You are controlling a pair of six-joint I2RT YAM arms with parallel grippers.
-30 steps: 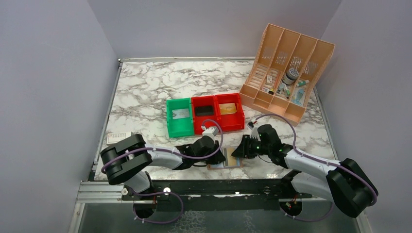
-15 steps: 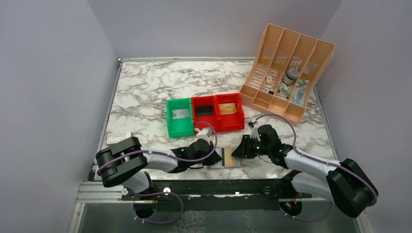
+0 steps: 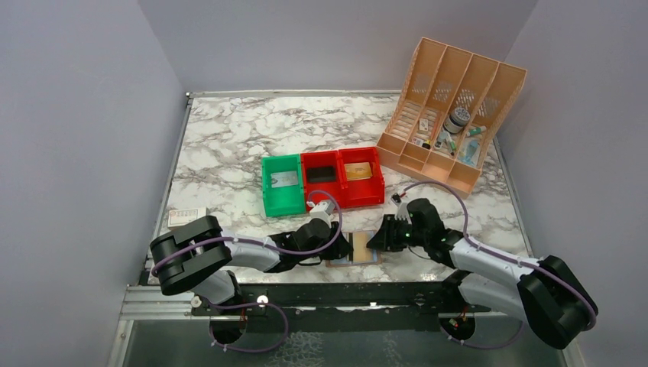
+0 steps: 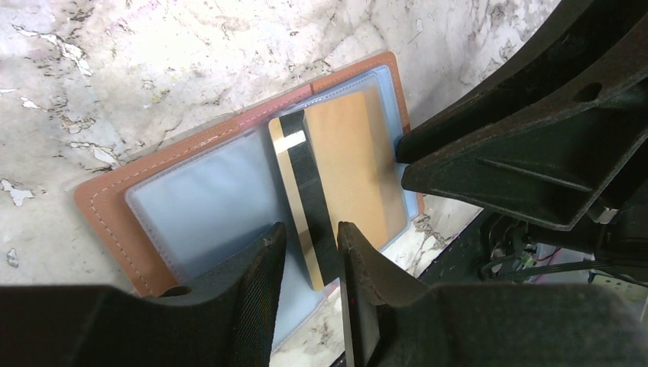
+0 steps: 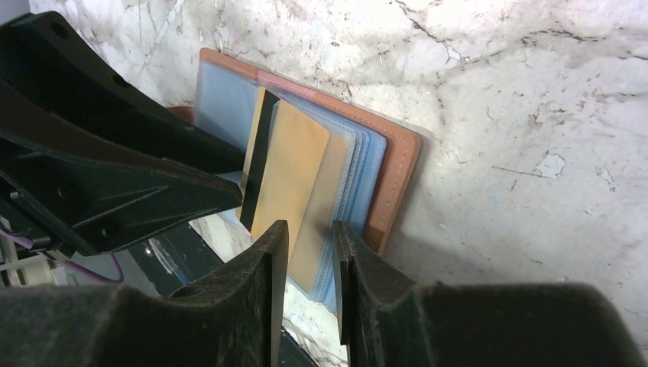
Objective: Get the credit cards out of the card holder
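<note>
Holder point(image 4: 103, 210) lies open at the near edge of the tabletop point(image 4: 153, 61), between both grippers. Its gold card point(image 4: 351, 168) sits across the fold, seemingly partly out of the right pocket. The left gripper point(image 4: 309, 267) has narrow jaws with the card's striped end in the gap. The right gripper point(image 5: 309, 252), also narrow, meets the holder's right edge. Whether either pinches anything, I cannot tell. Best if the right pins the holder flat while the left draws the card out low and straight.

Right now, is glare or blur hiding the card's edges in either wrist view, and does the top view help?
Left wrist: card and holder sharp, no glare on the pockets. Right wrist: card sharp too, soft shadow on the marble beside the holder. Top: evenly lit, but holder small, partly hidden.
</note>
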